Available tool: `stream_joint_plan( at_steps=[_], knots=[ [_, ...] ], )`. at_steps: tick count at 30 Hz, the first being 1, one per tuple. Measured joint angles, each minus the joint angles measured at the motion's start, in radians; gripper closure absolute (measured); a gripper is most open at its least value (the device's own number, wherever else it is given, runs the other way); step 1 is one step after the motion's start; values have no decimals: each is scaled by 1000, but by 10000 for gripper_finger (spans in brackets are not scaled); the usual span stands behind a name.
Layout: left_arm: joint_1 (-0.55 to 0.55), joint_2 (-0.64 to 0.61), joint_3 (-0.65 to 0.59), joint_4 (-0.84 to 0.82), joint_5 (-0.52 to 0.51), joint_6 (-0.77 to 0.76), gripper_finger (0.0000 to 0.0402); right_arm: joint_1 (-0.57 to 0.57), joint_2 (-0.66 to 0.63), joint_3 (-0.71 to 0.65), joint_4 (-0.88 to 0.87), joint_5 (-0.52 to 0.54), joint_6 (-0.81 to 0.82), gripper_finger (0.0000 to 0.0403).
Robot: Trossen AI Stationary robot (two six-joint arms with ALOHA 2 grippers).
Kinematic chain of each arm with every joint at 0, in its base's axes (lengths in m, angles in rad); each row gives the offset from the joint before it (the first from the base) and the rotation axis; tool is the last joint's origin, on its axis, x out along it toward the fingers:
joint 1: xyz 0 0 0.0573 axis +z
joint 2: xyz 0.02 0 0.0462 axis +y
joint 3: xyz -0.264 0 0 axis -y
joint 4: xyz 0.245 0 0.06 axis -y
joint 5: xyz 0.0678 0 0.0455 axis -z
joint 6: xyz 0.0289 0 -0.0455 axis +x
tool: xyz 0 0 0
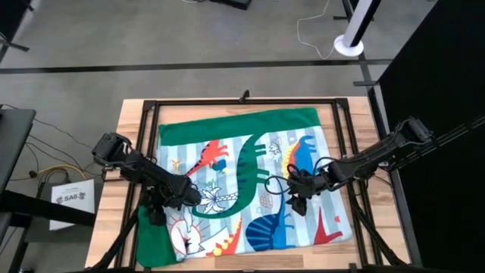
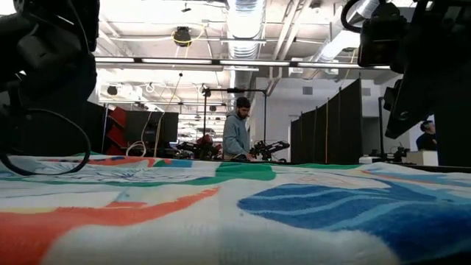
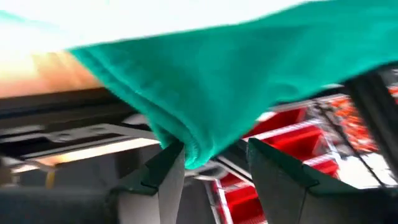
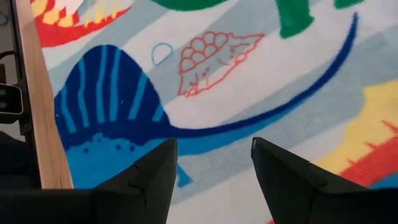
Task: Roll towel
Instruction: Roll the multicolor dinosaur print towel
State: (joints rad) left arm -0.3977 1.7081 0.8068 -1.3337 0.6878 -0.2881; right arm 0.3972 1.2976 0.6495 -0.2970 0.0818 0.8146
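Observation:
The towel (image 1: 250, 182), green-bordered with a light-blue dinosaur print, lies spread flat over the wooden table (image 1: 129, 121). My left gripper (image 1: 168, 205) is at the towel's left edge, toward the near side. It stands open, and a raised fold of the green border (image 3: 199, 106) hangs down between its fingers. My right gripper (image 1: 297, 199) is open just above the towel's right half, over the blue printed figure (image 4: 106, 118), with nothing between its fingers. Both arms show as dark shapes in the low view. My left gripper has the tip of the green fold (image 3: 194, 157) lying against the inner side of one finger (image 3: 169, 174). The other finger (image 3: 273, 180) stands apart from the cloth. The fold is several layers thick and lifted off the table. Its fingers are not closed on it.
A black frame (image 1: 250, 101) runs around the table. Bare wood (image 1: 136, 152) shows beside the towel's left edge. A white post base (image 1: 348, 45) and cables lie on the floor beyond the far edge. A person (image 2: 237, 136) stands far off in the room.

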Motion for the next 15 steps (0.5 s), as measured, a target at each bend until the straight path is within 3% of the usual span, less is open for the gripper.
stream_joint_plan(
  at_steps=[12, 15],
  knots=[
    [0, 3, 3, 121, -12, -111, 245, -20, 0, 0, 0, 0, -28, 207],
    [0, 22, 3, 80, -12, -134, 281, -20, 0, 0, 0, 0, -29, 207]
  ],
)
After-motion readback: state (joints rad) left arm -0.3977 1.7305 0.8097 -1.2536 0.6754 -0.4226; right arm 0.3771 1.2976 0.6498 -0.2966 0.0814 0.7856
